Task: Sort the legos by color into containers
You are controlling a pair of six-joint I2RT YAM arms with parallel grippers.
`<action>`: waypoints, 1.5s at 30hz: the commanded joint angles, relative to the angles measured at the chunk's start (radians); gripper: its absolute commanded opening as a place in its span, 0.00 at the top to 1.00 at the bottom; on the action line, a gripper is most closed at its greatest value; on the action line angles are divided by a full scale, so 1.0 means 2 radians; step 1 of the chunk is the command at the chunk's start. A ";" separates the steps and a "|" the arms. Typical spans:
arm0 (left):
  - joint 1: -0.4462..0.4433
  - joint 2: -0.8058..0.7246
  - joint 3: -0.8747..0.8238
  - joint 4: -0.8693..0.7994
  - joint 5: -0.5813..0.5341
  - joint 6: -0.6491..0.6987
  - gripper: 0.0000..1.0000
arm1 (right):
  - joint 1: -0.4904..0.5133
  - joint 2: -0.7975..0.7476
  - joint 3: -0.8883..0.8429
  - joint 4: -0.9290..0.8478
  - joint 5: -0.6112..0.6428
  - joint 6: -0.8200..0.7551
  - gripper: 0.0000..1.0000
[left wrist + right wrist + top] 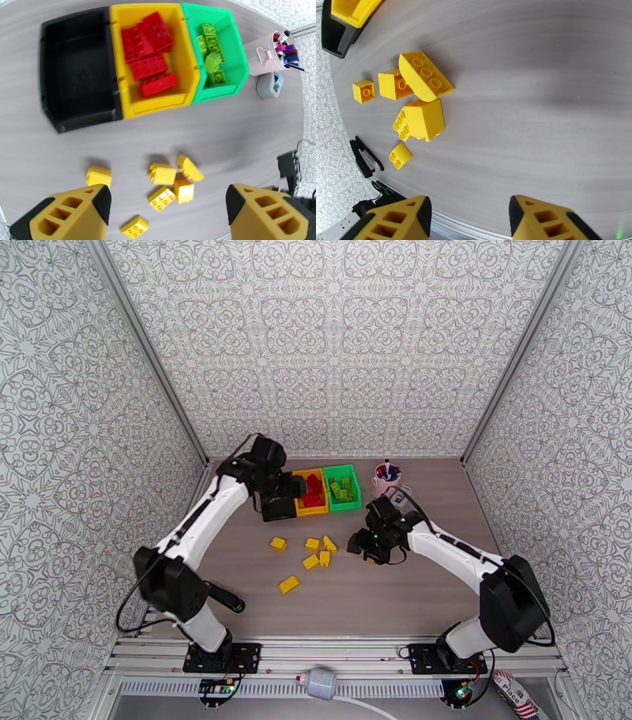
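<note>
Yellow legos loose on the table
The left gripper is spread wide and holds nothing; the right gripper is apart and holds nothing; maybe six yellow legos lie just ahead of both; past the left gripper, red legos sit in the yellow bin; green legos sit in the green bin; the black bin touches the yellow bin.

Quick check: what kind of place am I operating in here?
Likely a lab test cell: patterned panels box in the table, and an aluminium mounting rail runs along its near edge.
</note>
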 commanded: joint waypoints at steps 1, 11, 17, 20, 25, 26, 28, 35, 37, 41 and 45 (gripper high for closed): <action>0.013 -0.035 -0.047 -0.005 -0.026 -0.016 0.18 | 0.013 0.023 0.040 -0.024 0.003 -0.023 0.43; 0.029 -0.104 -0.200 0.022 -0.016 -0.128 0.22 | 0.054 0.098 0.133 -0.070 0.027 -0.058 0.42; 0.024 -0.103 -0.264 0.067 -0.009 -0.226 0.25 | 0.073 0.120 0.178 -0.108 0.054 -0.082 0.42; 0.021 -0.096 -0.282 0.084 -0.021 -0.279 0.26 | 0.073 0.117 0.179 -0.119 0.066 -0.090 0.41; 0.020 -0.065 -0.292 0.121 -0.014 -0.343 0.28 | 0.073 0.101 0.171 -0.141 0.098 -0.107 0.40; 0.018 -0.059 -0.291 0.126 -0.013 -0.351 0.28 | 0.073 0.097 0.166 -0.144 0.102 -0.110 0.40; 0.017 -0.044 -0.289 0.134 -0.012 -0.369 0.26 | 0.073 0.087 0.158 -0.148 0.112 -0.116 0.39; 0.016 -0.006 -0.291 0.169 -0.012 -0.419 0.22 | 0.073 0.063 0.128 -0.150 0.124 -0.123 0.35; 0.016 0.008 -0.287 0.175 -0.009 -0.424 0.22 | 0.073 0.059 0.122 -0.147 0.123 -0.123 0.35; 0.017 0.034 -0.280 0.186 -0.009 -0.433 0.22 | 0.073 0.058 0.116 -0.145 0.120 -0.124 0.35; 0.021 0.059 -0.276 0.196 -0.010 -0.437 0.26 | 0.072 0.061 0.117 -0.142 0.116 -0.127 0.35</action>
